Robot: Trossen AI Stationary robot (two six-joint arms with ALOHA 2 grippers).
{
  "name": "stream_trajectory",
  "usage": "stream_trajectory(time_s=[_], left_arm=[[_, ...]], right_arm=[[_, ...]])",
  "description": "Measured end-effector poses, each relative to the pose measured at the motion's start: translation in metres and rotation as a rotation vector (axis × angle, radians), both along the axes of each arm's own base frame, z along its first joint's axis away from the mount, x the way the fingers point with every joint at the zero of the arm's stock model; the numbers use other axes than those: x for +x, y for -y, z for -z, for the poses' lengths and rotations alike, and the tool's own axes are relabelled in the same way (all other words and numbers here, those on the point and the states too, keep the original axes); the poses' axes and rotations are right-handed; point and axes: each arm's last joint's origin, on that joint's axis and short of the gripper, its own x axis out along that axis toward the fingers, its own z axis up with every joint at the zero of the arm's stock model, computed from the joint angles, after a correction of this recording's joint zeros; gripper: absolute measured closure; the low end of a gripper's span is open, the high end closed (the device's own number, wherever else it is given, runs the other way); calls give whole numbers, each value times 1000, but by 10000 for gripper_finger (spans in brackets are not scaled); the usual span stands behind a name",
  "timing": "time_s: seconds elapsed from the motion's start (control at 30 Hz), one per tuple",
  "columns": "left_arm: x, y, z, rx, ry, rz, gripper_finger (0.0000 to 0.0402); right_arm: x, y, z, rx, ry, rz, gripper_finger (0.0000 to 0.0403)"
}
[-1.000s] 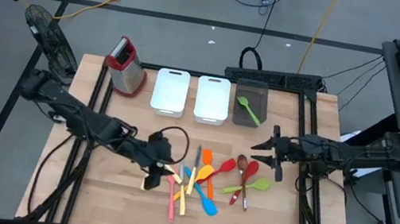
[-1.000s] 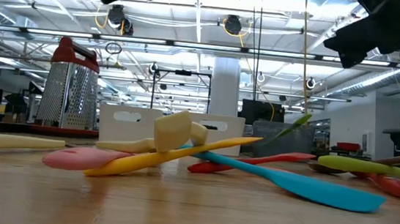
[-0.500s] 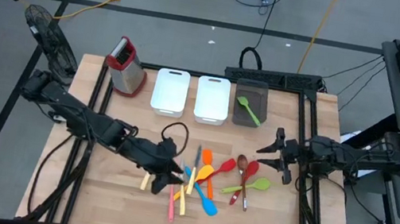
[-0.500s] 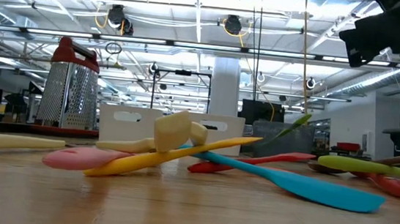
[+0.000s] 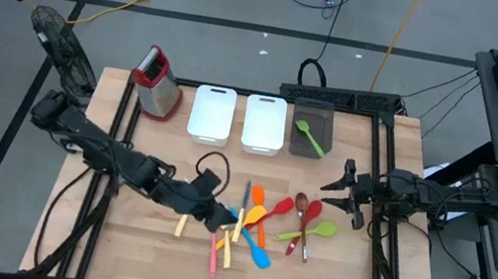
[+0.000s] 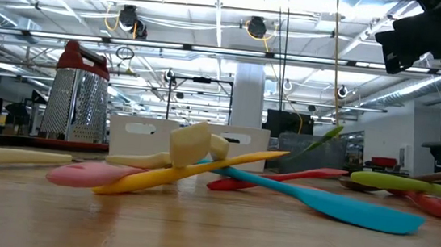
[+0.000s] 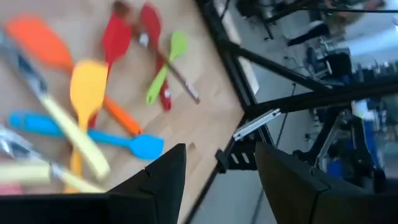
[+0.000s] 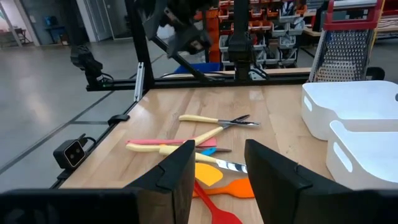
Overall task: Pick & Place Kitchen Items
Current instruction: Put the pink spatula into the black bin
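Observation:
The kitchen items lie in a loose pile on the wooden table's middle. Among them are a blue spatula (image 5: 257, 252), an orange spatula (image 5: 258, 207), red spoons (image 5: 308, 213), a green spoon (image 5: 311, 231), and yellow (image 5: 225, 246) and pink (image 5: 212, 257) pieces. My left gripper (image 5: 221, 218) hangs open above the pile's left part. Its wrist view looks past the open fingers (image 7: 219, 152) at the blue spatula (image 7: 93, 134). My right gripper (image 5: 332, 195) waits open at the table's right side, level, facing the pile (image 8: 219, 146). Another green spoon (image 5: 308, 136) lies in the dark bin (image 5: 298, 115).
Along the far edge stand a red-topped metal grater (image 5: 158, 82), two white bins (image 5: 211, 114) (image 5: 264, 122) and the dark bin. A black cable loop (image 5: 215, 166) lies by my left arm. Bare wood shows at the near edge and near left.
My left gripper has moved toward the table's right edge, from the pile's left rim to above its left part. It rolled about its own axis on the way and stayed open. The utensils have not moved.

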Motion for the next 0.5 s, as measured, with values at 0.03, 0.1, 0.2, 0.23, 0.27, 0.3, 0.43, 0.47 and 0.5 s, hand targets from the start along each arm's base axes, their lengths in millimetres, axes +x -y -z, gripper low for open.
stream_trajectory(time_s=[0.03, 0.1, 0.2, 0.23, 0.27, 0.3, 0.43, 0.47, 0.5], left_arm=[[2, 2, 5, -27, -34, -8, 201], [4, 7, 19, -81, -132, -3, 201], [10, 11, 34, -173, -266, -32, 201], [10, 12, 39, -199, -314, -47, 201], [12, 13, 44, -228, -356, -61, 201], [14, 15, 49, -256, -395, -71, 201], [16, 20, 65, -291, -487, -99, 201], [16, 21, 66, -291, -489, -95, 201], [16, 23, 67, -290, -492, -90, 201]], right_arm=[[0, 0, 0, 0, 0, 0, 271], [0, 0, 0, 1, 2, 0, 271], [0, 0, 0, 0, 0, 0, 271], [0, 0, 0, 0, 0, 0, 271], [0, 0, 0, 0, -4, 0, 271], [0, 0, 1, 0, -8, 0, 271], [0, 0, 2, -1, -16, 0, 271], [0, 0, 2, -2, -20, 0, 271], [0, 0, 2, -2, -25, 0, 271]])
